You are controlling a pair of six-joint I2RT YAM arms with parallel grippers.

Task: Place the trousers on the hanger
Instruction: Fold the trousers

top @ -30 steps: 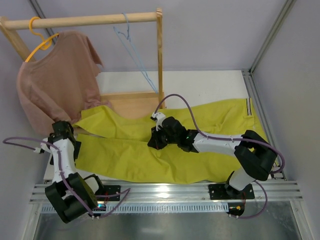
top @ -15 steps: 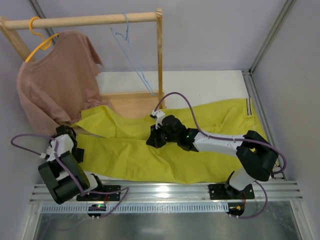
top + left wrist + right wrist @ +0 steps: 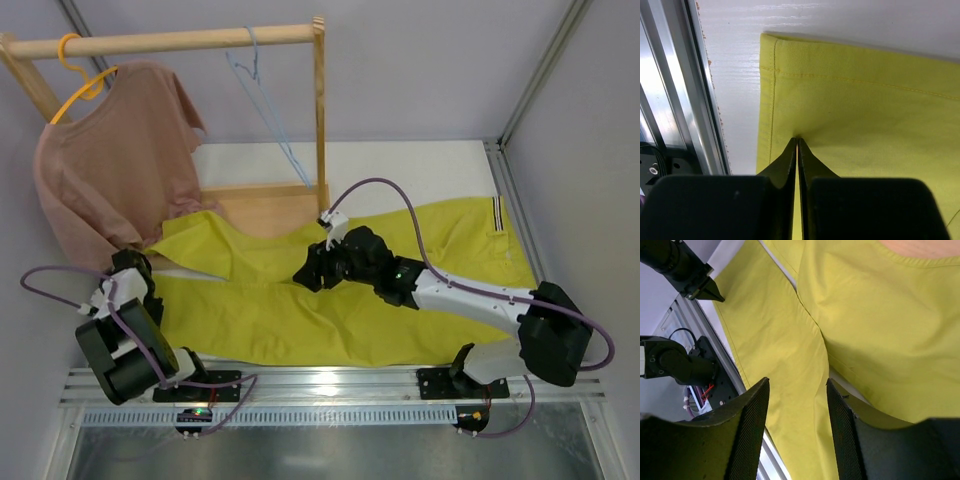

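The yellow-green trousers lie spread across the table, legs to the left and the striped waistband at the right. The light-blue hanger hangs on the wooden rail, apart from both arms. My left gripper is at the near leg's hem, shut, and its tips pinch a small pucker of the cloth. Over the middle of the legs my right gripper hovers open, and only the trousers below show between its fingers. The right wrist view also shows the left gripper.
A dusty-pink T-shirt on a yellow hanger hangs at the left of the wooden rail. The rack's post and wooden base stand behind the trousers. An aluminium rail runs along the near edge.
My left gripper has shut on the leg hem. My right gripper has opened, let go of the cloth and risen slightly. The cloth under it has a new fold.
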